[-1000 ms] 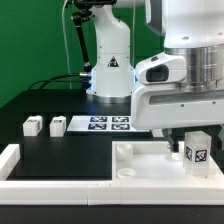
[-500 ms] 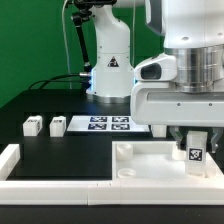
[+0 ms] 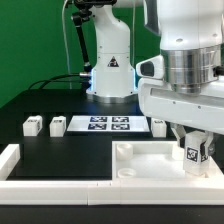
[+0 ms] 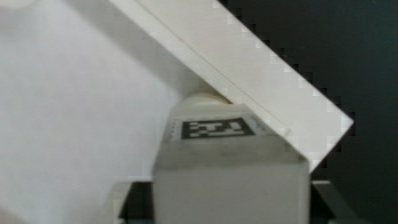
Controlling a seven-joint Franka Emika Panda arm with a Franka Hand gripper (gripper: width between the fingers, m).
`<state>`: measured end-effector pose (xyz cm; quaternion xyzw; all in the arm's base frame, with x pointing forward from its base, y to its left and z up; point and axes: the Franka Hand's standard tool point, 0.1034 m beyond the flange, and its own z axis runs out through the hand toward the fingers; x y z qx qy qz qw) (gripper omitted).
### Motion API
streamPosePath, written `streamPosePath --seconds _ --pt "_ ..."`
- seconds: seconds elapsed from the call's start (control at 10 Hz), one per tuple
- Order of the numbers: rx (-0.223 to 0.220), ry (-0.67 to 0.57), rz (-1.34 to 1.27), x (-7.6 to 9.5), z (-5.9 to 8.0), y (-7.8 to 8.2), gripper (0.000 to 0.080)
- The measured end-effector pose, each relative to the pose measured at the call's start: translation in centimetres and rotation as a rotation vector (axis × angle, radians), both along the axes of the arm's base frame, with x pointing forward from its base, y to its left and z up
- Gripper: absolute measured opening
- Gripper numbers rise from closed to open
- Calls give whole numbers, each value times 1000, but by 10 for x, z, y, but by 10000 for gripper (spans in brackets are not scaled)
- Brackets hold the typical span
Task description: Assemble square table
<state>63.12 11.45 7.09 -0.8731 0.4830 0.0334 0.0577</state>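
While pincer [image 3: 196, 144] holds leg [image 3: 196, 154], rim [image 3: 135, 147] adjoins.

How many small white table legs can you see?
4. Two stand side by side at the exterior view's left: first leg, second leg. The third leg is in the gripper over the tabletop. Another stands beside the arm.

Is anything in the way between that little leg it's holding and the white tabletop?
Nothing visible does. The pincer grips the leg over the table top's corner, and only bare white plastic shows around it. The spare legs sit apart.
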Motion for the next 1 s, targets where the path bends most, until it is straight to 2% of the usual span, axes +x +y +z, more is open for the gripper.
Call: streamPosePath --seconds 0.3,0.4,0.7,0.8,0.9,1.0 --pt "49 45 -362 1 -3 -5 291" --pt "48 56 -430 1 -3 -5 291" --pt "42 48 -377 0 -3 -3 304" --pt "23 33 -274 -1 -3 3 476" --pt "1 10 -99 -2 -5 9 609" --pt "-25 14 41 -5 -3 15 637"
